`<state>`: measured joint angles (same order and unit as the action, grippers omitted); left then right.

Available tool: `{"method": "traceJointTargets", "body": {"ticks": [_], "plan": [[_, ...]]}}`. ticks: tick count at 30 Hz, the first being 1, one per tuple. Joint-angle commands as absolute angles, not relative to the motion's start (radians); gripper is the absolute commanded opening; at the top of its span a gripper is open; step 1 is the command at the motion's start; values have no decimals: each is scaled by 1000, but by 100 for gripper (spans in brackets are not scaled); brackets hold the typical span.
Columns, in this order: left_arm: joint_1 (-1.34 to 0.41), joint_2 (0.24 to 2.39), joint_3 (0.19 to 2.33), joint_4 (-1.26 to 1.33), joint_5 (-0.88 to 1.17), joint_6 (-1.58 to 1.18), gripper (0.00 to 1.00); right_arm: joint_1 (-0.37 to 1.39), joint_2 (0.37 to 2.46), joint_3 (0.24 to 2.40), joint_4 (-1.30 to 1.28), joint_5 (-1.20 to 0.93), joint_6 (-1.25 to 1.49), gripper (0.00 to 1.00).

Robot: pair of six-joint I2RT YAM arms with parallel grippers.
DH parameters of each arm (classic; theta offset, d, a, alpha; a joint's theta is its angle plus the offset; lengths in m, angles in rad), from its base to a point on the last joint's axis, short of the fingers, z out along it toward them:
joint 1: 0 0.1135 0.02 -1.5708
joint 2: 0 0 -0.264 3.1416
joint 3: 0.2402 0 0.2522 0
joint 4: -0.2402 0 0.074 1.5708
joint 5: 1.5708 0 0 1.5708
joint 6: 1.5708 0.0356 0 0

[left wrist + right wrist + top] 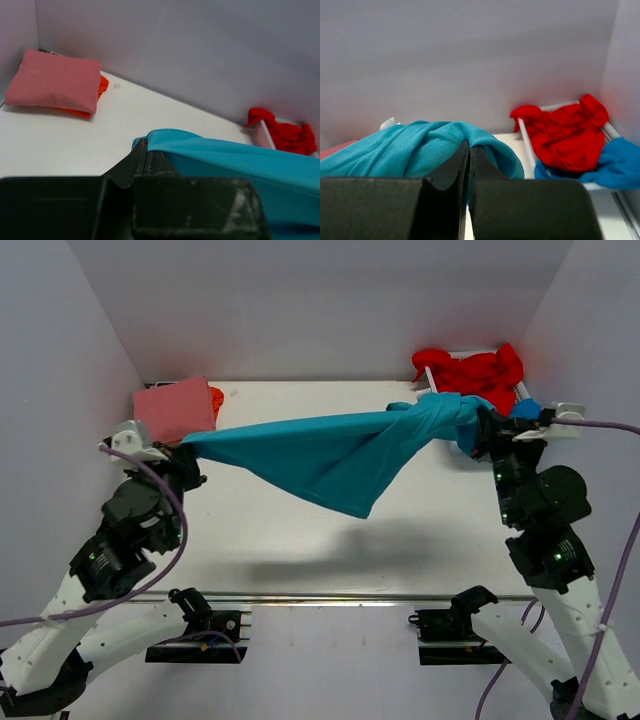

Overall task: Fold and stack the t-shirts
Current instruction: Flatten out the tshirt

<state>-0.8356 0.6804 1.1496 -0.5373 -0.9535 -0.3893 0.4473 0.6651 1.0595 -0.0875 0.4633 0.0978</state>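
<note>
A teal t-shirt (330,455) hangs stretched in the air between both arms, twisted along its top edge, with a point of cloth sagging toward the table. My left gripper (188,452) is shut on its left end (165,137). My right gripper (478,430) is shut on its right end (445,142). A folded pink t-shirt (174,410) lies on a folded orange one (215,397) at the back left corner; the same pink shirt (52,80) and orange one (100,90) show in the left wrist view. A crumpled red t-shirt (470,372) and a bright blue one (615,165) lie in a basket.
A white basket (527,145) stands at the back right corner, against the enclosure's walls. The white table (300,540) carries the hanging shirt's shadow in front. Purple cables run along both arms.
</note>
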Motion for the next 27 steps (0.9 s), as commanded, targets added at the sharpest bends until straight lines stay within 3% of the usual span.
{"method": "traceJointTargets", "body": {"ticks": [1, 8, 19, 27], "plan": [[-819, 606, 1219, -574, -1102, -362, 0, 428, 609, 1152, -69, 522, 29, 0], [-819, 620, 1220, -491, -1040, -276, 0, 426, 646, 1158, -123, 316, 102, 0], [-790, 1041, 996, -485, -1146, -448, 0, 425, 906, 844, -57, 110, 270, 0], [-577, 1351, 919, -264, -982, -382, 0, 422, 1155, 775, -14, 129, 331, 0]]}}
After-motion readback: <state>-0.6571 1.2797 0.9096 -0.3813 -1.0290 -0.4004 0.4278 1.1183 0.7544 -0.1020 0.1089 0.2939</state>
